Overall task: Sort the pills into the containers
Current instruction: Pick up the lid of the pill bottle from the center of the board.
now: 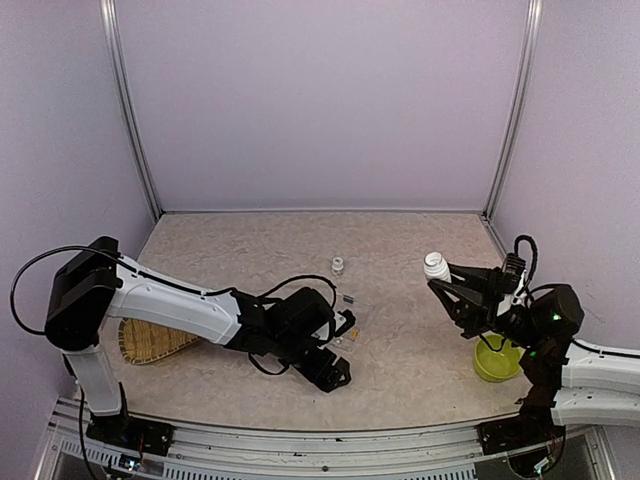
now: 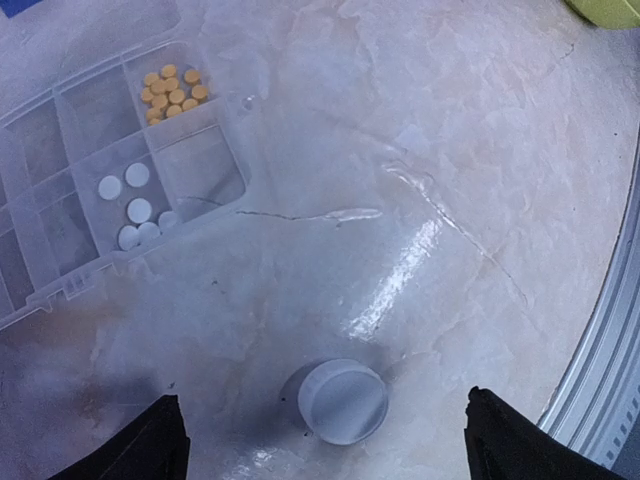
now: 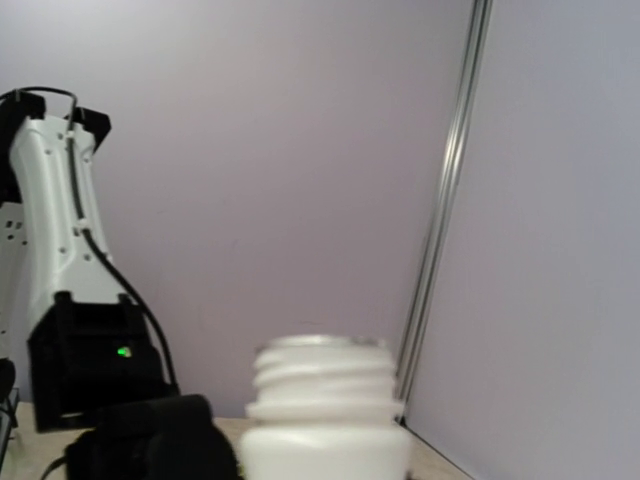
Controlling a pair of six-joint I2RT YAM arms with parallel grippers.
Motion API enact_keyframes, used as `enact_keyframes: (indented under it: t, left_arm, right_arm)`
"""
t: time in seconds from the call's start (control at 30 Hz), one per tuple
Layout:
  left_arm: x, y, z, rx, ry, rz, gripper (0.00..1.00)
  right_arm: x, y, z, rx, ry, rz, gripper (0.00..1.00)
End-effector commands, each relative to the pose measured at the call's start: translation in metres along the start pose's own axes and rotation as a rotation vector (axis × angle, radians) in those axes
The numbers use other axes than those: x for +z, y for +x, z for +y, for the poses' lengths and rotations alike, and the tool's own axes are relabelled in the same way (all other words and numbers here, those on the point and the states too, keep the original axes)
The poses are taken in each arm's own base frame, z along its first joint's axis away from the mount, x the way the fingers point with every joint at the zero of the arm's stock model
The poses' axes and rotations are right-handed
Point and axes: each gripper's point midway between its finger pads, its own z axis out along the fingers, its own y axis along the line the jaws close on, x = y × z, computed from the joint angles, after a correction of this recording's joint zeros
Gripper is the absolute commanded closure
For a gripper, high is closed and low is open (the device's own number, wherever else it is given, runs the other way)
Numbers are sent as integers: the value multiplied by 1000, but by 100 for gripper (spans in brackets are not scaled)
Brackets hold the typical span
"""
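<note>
two pincers are in view, with one clear box (image 2: 80, 200), one white bottle (image 1: 436, 266), one white cap (image 2: 343, 402), one green bowl (image 1: 497, 362) and one woven tray (image 1: 150, 342).

1. the clear box lies flat on the counter (image 1: 250, 250), in the upper left of the left wrist view. its visible edges run from the left edge of the frame upward to the right. its left part is cut off, so the full long axis cannot be told.
2. roughly a dozen orange pills (image 2: 172, 92) sit clustered in one compartment at the box's upper right corner.
3. five or six white pills (image 2: 138, 209) lie in the compartment diagonally below to the left; the exact count is unclear through the plastic.
4. the left pincer (image 1: 335, 372) hangs low over the counter at lower centre of the top view. its fingers (image 2: 150, 445) stand wide apart, gripping nothing. the white cap lies flat on the counter between them, touching neither.
5. the right pincer (image 1: 440, 280) is clamped on the white bottle, held above the counter right of centre. the bottle is uncapped; in the right wrist view its threaded neck points up.
6. the green bowl sits at lower right, the woven tray at lower left, both well apart from the box.
</note>
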Motion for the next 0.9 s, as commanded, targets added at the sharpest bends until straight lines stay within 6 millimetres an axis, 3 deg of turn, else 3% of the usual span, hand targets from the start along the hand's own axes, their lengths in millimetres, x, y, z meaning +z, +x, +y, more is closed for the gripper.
enact_keyframes:
  t: [0.0,0.37,0.87]
  left_arm:
    - [6,1,-2,52,-70,28,8]
    - [17,4,-1,72,-120,59,38]
    - [19,11,-8,93,-118,77,62]
  right_arm:
    - [-5,4,-6,9,42,17,84]
    - [-8,6,-5,14,45,23,83]
    - [-10,9,-5,12,50,31,82]
